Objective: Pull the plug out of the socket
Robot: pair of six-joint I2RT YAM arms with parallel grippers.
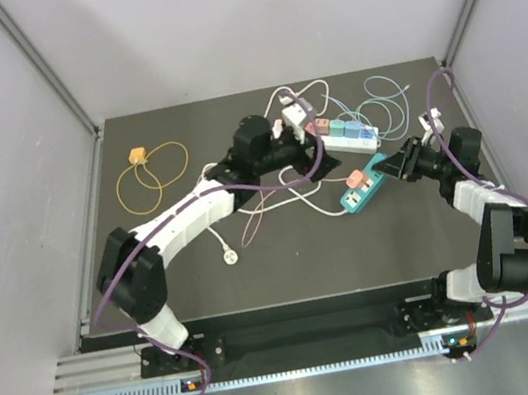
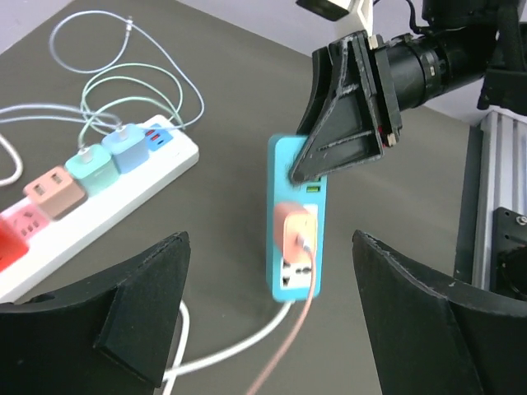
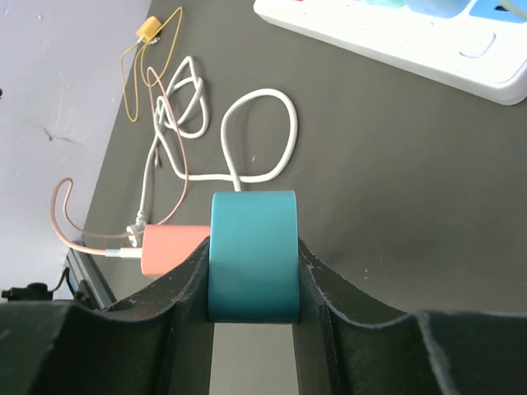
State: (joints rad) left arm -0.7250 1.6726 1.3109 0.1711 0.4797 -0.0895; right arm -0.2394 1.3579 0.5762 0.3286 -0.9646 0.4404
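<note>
While bracing teal strip (image 2: 288, 276), clenched endwise in right gripper (image 3: 253, 255), lower released left gripper (image 2: 272, 239). Straddle pink plug (image 2: 294, 230) directly ahead.

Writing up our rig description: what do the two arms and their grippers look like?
Both arms mix white shells with black joints; the left arm shows more white than the right arm. A purple cable loops along each. Fingers are matte black, wedge-shaped.
</note>
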